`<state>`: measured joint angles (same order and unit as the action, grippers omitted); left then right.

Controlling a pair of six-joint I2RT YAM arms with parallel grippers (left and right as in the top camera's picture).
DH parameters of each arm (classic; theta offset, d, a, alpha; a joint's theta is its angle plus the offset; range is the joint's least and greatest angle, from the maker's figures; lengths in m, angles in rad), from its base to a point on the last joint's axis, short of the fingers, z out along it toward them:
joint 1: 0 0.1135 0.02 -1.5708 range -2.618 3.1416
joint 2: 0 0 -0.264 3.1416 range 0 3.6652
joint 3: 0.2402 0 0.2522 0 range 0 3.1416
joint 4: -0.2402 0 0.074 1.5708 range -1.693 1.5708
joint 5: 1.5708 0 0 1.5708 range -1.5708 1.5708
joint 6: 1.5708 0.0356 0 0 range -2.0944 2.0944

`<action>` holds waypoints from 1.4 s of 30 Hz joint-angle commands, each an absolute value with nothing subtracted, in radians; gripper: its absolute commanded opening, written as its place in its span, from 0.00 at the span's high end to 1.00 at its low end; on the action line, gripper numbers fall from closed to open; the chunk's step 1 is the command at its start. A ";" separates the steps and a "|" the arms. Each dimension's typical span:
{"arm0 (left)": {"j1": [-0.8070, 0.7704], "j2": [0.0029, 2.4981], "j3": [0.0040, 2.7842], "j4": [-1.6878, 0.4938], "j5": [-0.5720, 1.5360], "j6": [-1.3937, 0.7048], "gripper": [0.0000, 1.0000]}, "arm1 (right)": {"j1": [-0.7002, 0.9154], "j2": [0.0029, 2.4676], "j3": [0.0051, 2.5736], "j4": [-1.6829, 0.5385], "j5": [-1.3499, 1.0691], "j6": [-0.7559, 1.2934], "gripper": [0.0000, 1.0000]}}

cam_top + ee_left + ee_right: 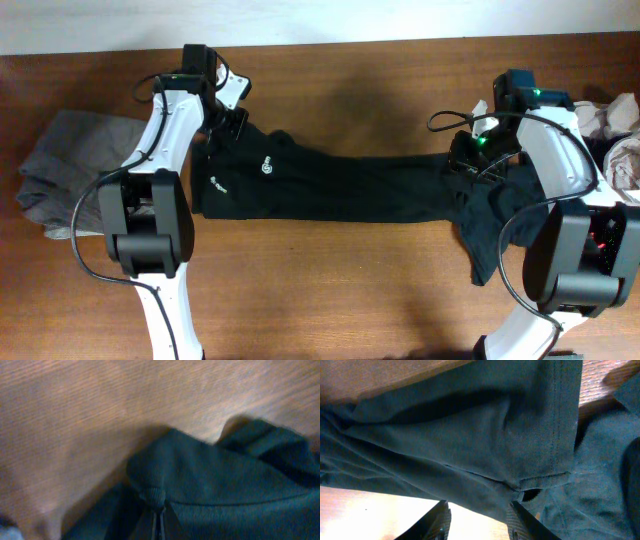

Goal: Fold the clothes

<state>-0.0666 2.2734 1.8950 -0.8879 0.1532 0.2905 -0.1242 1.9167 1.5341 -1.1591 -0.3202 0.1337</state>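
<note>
- Brown wooden table [330, 290] fills the overhead view, with a pale strip along its far edge.
- Black shirt [340, 185] lies across the middle as a long band between the two arms, with a small white logo [267, 165] near its left end.
- Left gripper [232, 122] sits at the shirt's far left corner. The left wrist view shows its jaws pressed together on a bunched ridge of the black cloth, with bare wood beyond.
- Right gripper [472, 158] sits at the shirt's far right end. Its fingers [437, 522] stand partly apart with a thick fold of the shirt and a stitched hem lying below them.
- More black cloth sags toward the near edge under the right arm; whether it belongs to the shirt I cannot tell.
- Grey garment [70, 170] lies crumpled at the left edge, just beside the left arm and apart from the shirt.
- Pale garments [618, 135] are heaped at the far right, partly behind the right arm.
- Left arm's white body and black base cover the shirt's left edge; the right arm's base hides its near right part.
- Black cable [85, 215] loops beside the left base, over the grey garment.
</note>
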 commanded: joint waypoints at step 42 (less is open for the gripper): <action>-0.017 2.130 1.902 -1.521 -0.009 0.092 0.99 | -0.115 1.887 1.545 -1.163 -0.325 0.128 0.58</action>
<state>-0.0181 2.1532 1.9110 -1.4960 0.0681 0.1268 -0.1242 1.9167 1.5341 -1.1599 -0.3199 0.1318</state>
